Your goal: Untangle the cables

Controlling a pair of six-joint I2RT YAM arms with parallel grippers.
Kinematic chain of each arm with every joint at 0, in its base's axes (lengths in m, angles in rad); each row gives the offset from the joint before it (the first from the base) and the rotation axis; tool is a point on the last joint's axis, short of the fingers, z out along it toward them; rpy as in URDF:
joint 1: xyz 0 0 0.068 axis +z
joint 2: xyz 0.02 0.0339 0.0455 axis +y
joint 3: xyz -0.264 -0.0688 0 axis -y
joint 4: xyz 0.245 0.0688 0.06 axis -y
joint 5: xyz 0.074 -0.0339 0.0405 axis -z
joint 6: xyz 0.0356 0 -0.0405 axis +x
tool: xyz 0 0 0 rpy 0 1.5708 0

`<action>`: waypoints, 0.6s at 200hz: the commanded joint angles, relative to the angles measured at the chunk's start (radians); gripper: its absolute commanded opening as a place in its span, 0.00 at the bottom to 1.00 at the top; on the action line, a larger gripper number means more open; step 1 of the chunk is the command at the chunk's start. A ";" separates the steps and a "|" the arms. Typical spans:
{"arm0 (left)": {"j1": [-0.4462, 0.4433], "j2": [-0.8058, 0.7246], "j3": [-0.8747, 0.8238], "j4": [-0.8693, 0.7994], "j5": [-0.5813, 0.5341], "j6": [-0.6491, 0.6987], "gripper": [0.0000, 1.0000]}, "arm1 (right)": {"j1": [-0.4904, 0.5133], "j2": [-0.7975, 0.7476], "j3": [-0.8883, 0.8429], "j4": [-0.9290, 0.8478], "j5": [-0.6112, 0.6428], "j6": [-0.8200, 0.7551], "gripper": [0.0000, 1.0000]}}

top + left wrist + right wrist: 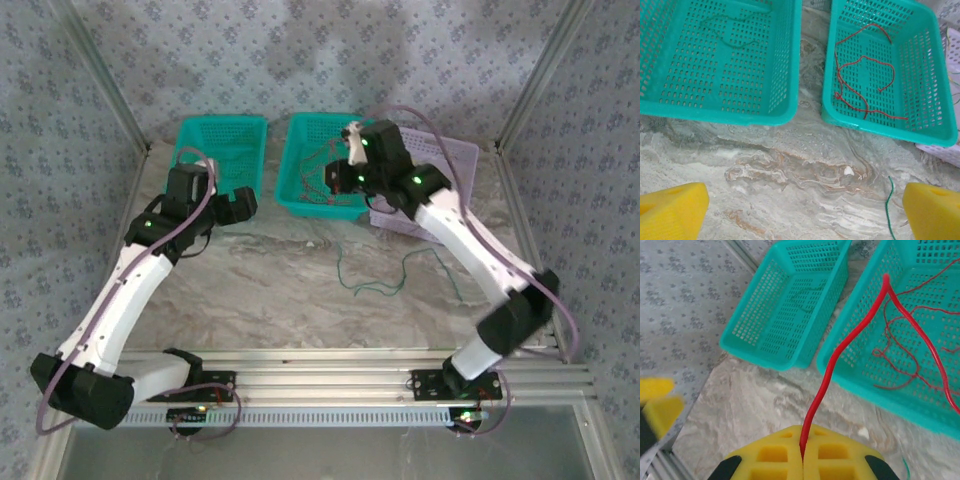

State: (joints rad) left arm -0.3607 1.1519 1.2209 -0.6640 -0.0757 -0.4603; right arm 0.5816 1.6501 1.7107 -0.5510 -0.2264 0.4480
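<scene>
Red cable (850, 340) was pinched in the right gripper (802, 452), jaws fully closed on it. The strand ran from the yellow pads out over the middle teal basket (890, 407), with one sharp bend. Other red cables (862, 85) lay in loose loops on that basket's floor; couldn't tell whether the held one touched them. Looked like a colour sort: reds go here, and holding it up over the basket was probably to let it hang free before release. The left teal basket (222, 135) held a single green cable (730, 35), which fits that reading. More green cables (375, 285) lay loose on the table (300, 330) between the arms, apart from the baskets; likely next in the queue. A lavender basket (455, 160) sat just beside the middle one on its right, its contents mostly hidden behind the right arm. Left gripper (802, 215) was spread wide with nothing in it, hovering high over bare table in front of the gap between the two teal baskets. My guess is it was parked clear of the right arm, with a green strand end near its right finger. The tabletop was a flat marble-pattern sheet with grey-beige veining. An aluminium rail ran along the near edge with the arm bases bolted to it, and frame posts stood at the back. The walls were blue-grey floral print.
</scene>
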 commanded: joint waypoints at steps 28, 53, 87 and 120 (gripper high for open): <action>0.002 -0.033 -0.009 0.050 -0.005 0.026 1.00 | -0.026 0.378 0.425 -0.101 -0.106 -0.050 0.00; 0.002 -0.041 -0.021 0.055 -0.004 0.025 1.00 | -0.070 0.537 0.554 -0.130 -0.110 -0.037 0.00; 0.000 -0.034 -0.020 0.056 0.011 0.023 1.00 | -0.116 0.635 0.628 -0.160 -0.091 -0.019 0.19; 0.000 -0.028 -0.017 0.057 0.016 0.021 1.00 | -0.118 0.627 0.653 -0.206 -0.041 -0.052 0.47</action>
State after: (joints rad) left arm -0.3607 1.1332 1.2041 -0.6273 -0.0750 -0.4530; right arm 0.4545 2.2902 2.2936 -0.6937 -0.2958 0.4210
